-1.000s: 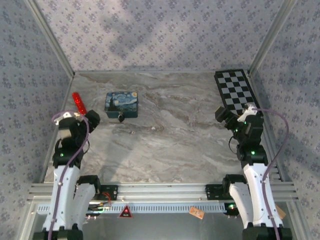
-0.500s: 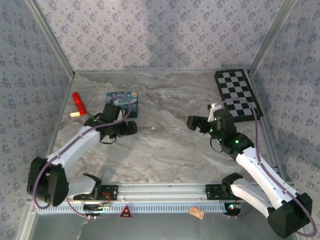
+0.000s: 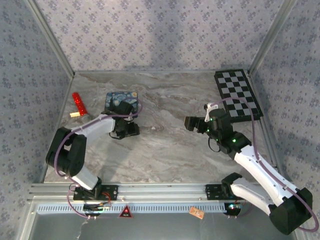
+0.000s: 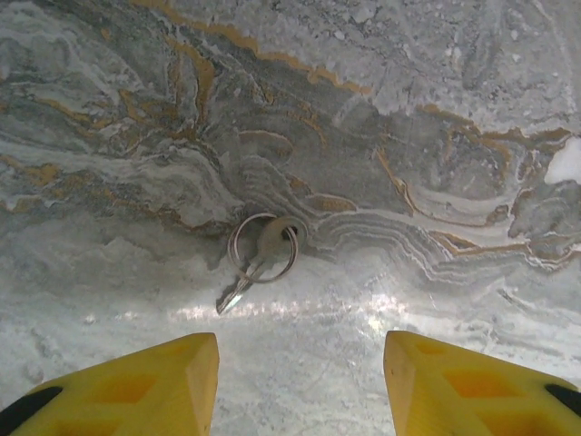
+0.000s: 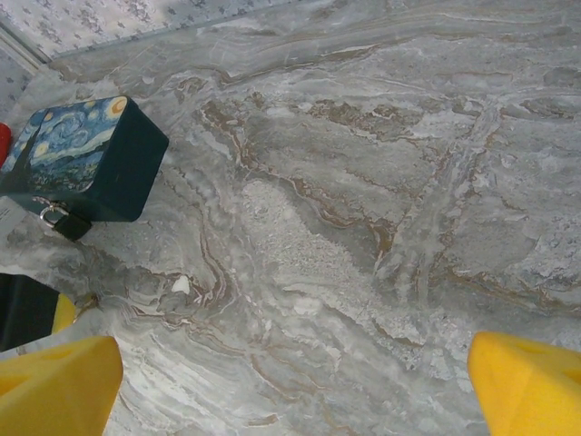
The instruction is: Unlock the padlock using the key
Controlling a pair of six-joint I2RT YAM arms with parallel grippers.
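The left end effector is open: in the left wrist view its two yellow fingers sit at the bottom edge, well apart, with bare tabletop between them. The key lies flat on the marble a little left of frame centre, above the gap between the fingers and clear of both. Its head rests inside a small ring and its blade points toward the lower left.

In the top view the left end effector is low over the tabletop left of centre, just below the box. The key is hidden beneath it.

The box is dark blue with a painted night sky on the lid. In the right wrist view it sits at the upper left, and the padlock hangs at the middle of its front side, small and dark, its shackle closed through the hasp.

The right end effector is open wide, with a yellow finger in each bottom corner and nothing between them. In the top view it hovers right of centre, well apart from the key.

A red bar lies at the left edge and a checkerboard at the upper right
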